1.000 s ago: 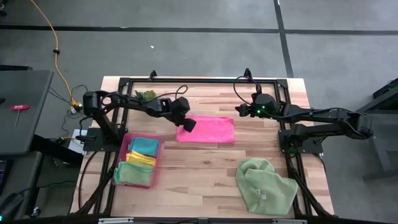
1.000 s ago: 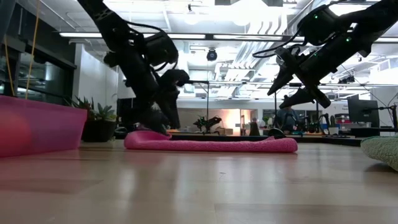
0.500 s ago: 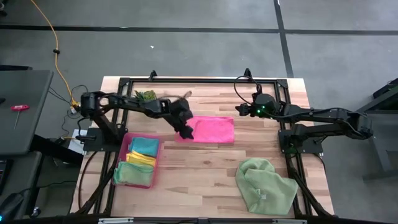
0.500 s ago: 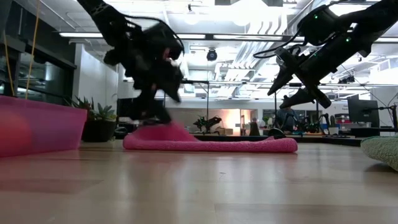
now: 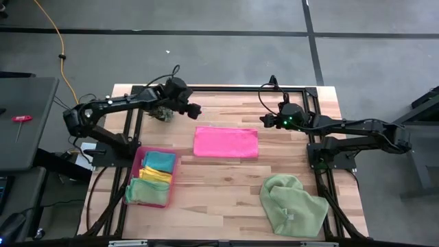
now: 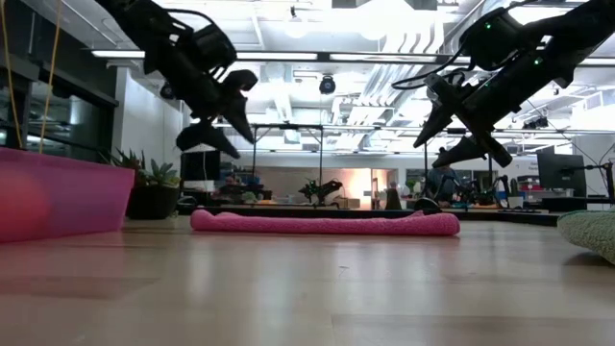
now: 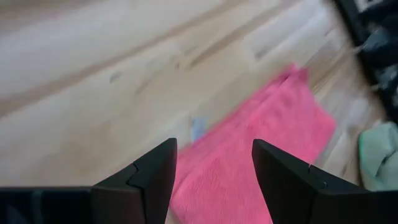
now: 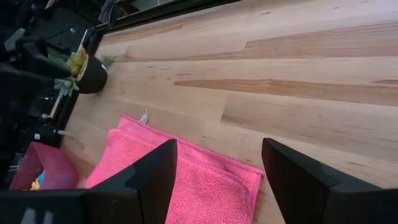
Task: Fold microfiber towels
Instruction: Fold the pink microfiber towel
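Observation:
A hot pink towel (image 5: 226, 142) lies folded flat in the middle of the table, also in the low view (image 6: 325, 223), the left wrist view (image 7: 249, 162) and the right wrist view (image 8: 180, 171). A pale green towel (image 5: 291, 204) lies crumpled at the near right. Teal, yellow and pale green towels sit folded in the pink tray (image 5: 152, 176). My left gripper (image 5: 195, 108) hangs open above the far left of the table, clear of the pink towel. My right gripper (image 5: 263, 121) hangs open above the table, off the pink towel's far right corner.
A small potted plant (image 5: 162, 108) stands at the far left, right beside my left arm. The black frame (image 5: 226, 88) runs along the table's far edge. Bare wood lies between the pink towel and the green one.
My left gripper has risen from the pink towel's left end and swung toward the table's far left, by the plant. The towel's left end rose in a hump half a second ago and now lies flat again. My right arm has kept still.

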Action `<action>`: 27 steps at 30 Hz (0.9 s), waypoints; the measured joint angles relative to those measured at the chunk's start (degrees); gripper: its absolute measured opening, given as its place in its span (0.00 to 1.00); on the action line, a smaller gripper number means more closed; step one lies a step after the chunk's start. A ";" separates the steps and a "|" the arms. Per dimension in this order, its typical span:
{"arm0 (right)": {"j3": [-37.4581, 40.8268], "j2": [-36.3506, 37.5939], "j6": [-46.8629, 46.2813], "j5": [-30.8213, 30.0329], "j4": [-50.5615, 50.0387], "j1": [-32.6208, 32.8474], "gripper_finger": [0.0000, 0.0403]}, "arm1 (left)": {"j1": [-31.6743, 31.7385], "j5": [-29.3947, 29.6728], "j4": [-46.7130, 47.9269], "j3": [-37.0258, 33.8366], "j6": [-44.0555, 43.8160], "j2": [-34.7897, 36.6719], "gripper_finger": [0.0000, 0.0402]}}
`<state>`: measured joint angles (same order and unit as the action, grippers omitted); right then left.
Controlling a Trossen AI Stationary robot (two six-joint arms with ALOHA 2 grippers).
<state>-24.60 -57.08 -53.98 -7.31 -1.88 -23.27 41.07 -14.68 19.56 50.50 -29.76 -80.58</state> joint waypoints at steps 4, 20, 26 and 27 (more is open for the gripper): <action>0.01 0.00 0.00 -0.94 0.01 0.00 0.56 | -1.33 -0.08 3.46 -0.04 0.00 -0.70 0.50; 0.01 0.00 -0.09 -1.21 0.01 -0.02 0.56 | -13.29 9.79 6.14 -0.09 -18.38 -15.41 0.50; 0.00 0.00 -0.03 -1.21 0.01 -0.01 0.56 | -15.00 10.07 4.88 -0.07 -20.39 -16.73 0.50; 0.00 0.00 -0.04 -1.21 0.01 -0.02 0.56 | -15.00 9.72 4.06 -0.02 -20.86 -17.01 0.50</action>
<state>-24.60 -57.08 -54.01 -8.51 -1.87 -23.29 26.07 -4.96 23.63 50.49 -50.62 -97.59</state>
